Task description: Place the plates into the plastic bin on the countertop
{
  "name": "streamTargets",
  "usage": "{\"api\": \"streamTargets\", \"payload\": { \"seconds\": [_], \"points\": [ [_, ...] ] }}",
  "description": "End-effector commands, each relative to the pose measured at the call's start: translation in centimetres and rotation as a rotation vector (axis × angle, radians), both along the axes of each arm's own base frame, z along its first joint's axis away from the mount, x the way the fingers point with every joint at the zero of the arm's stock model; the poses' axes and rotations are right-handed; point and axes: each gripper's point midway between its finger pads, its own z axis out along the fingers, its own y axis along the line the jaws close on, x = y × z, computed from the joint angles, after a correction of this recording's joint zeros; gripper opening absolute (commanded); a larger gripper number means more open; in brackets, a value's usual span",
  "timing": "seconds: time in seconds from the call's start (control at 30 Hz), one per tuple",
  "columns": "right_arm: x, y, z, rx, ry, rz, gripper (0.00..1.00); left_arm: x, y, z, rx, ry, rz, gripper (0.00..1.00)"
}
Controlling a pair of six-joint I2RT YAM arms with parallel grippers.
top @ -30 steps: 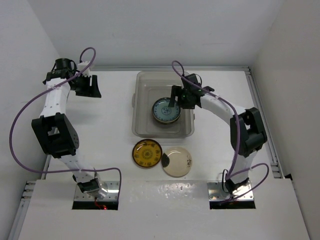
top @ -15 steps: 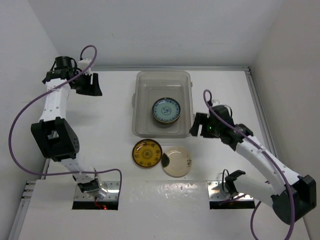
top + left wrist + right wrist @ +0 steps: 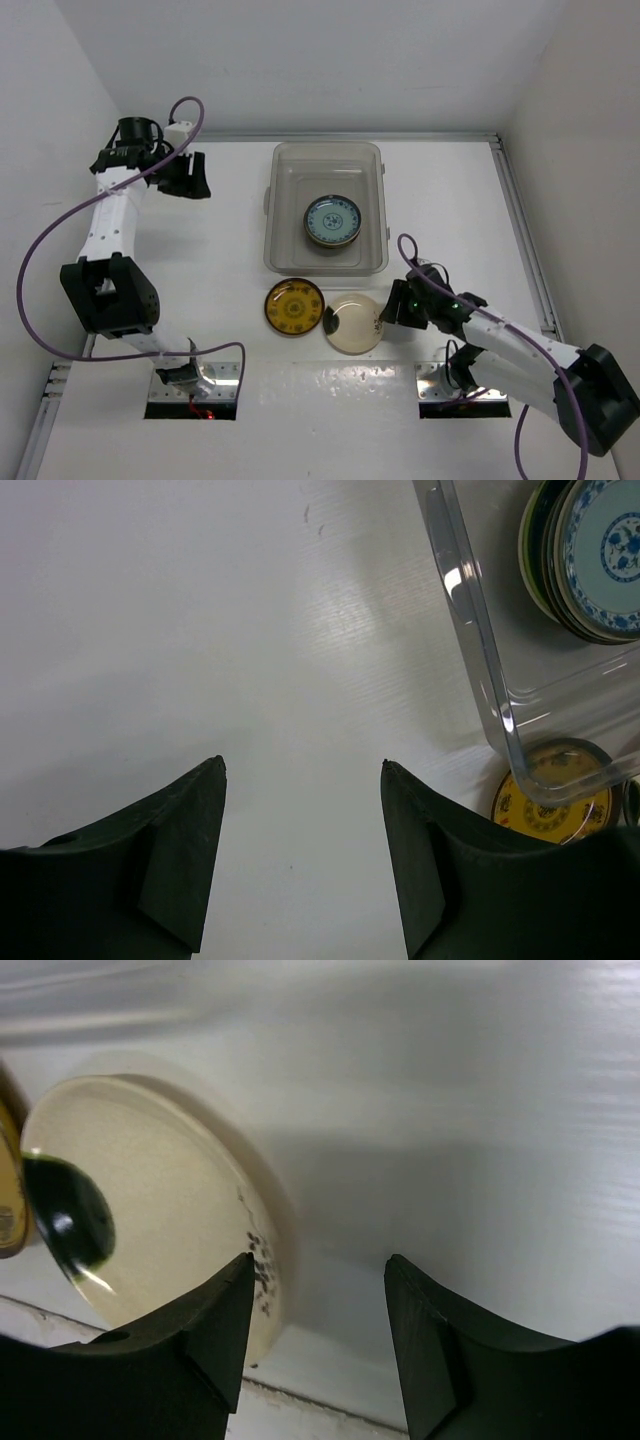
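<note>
The clear plastic bin point(image 3: 328, 168) stands at mid-table on the white countertop point(image 3: 220, 250), with a blue-patterned plate point(image 3: 333, 220) on top of a stack inside it. In front of the bin lie an amber plate point(image 3: 293, 306) and a cream plate point(image 3: 354, 322) with a dark blot. My right gripper point(image 3: 392, 308) is low at the cream plate's right edge. In the right wrist view it is open point(image 3: 318, 1258), one finger over the cream plate point(image 3: 140, 1200) rim and the other beyond it. My left gripper point(image 3: 185, 175) hangs open point(image 3: 303, 765) over bare countertop, left of the bin point(image 3: 470, 610).
White walls close in the table on the left, back and right. A metal rail point(image 3: 525, 240) runs along the right edge. The arm bases sit on metal plates point(image 3: 190, 385) at the near edge. The amber plate point(image 3: 550, 800) lies just outside the bin's near corner.
My right arm has pulled out of the bin and swung down to the cream plate at the front; its jaws have narrowed. The blue plate stays in the bin. The left arm barely shifted.
</note>
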Motion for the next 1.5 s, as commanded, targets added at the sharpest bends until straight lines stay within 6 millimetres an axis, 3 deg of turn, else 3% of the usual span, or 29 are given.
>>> {"api": "streamTargets", "payload": {
  "seconds": [0.0, 0.5, 0.83, 0.93, 1.07, 1.17, 1.2, 1.27, 1.3, 1.33, 1.4, 1.43, 1.47],
  "points": [
    [0.6, 1.2, -0.1, 0.049, -0.041, -0.007, 0.54, -0.6, 0.0, 1.5, 0.026, -0.044, 0.006, 0.65],
    [-0.8, 0.6, -2.4, 0.044, -0.049, -0.022, 0.47, -2.4, -0.7, 2.7, 0.040, -0.080, 0.007, 0.66],
    [-1.4, 0.8, -3.0, 0.078, -0.041, -0.007, 0.34, -3.2, -0.7, 1.9, 0.049, -0.064, -0.007, 0.66],
    [-1.8, 0.6, -3.5, 0.075, -0.038, -0.008, 0.27, -3.2, -0.7, 1.9, 0.049, -0.064, -0.007, 0.66],
    [-2.0, 0.3, -3.8, 0.055, -0.040, 0.021, 0.00, -3.2, -0.7, 1.9, 0.049, -0.064, -0.007, 0.66],
    [-1.6, 1.2, -2.1, 0.061, -0.055, 0.090, 0.00, -3.1, -0.7, 1.6, 0.053, -0.058, -0.013, 0.66],
    [-2.6, 0.9, -2.0, 0.046, -0.015, 0.121, 0.00, -3.1, -0.7, 1.6, 0.053, -0.058, -0.013, 0.66],
    [-1.2, 2.4, 1.1, 0.072, -0.087, 0.199, 0.00, -3.1, -0.7, 1.6, 0.053, -0.058, -0.013, 0.66],
    [-2.2, 3.0, 2.1, 0.108, -0.059, 0.258, 0.00, -3.1, -0.7, 1.6, 0.053, -0.058, -0.013, 0.66],
    [-1.4, 4.0, 4.8, 0.126, -0.103, 0.316, 0.00, -3.1, -0.5, 1.5, 0.060, -0.057, -0.008, 0.66],
    [-3.3, 4.0, 6.2, 0.133, -0.058, 0.441, 0.00, -2.9, -0.5, 1.2, 0.059, -0.048, -0.008, 0.66],
    [-2.2, 5.2, 9.5, 0.170, -0.123, 0.471, 0.00, -2.8, -0.5, 0.9, 0.057, -0.039, -0.008, 0.66],
    [-3.0, 5.0, 9.9, 0.159, -0.089, 0.493, 0.00, -2.8, -0.5, 0.9, 0.057, -0.039, -0.008, 0.66]
  ]
}}
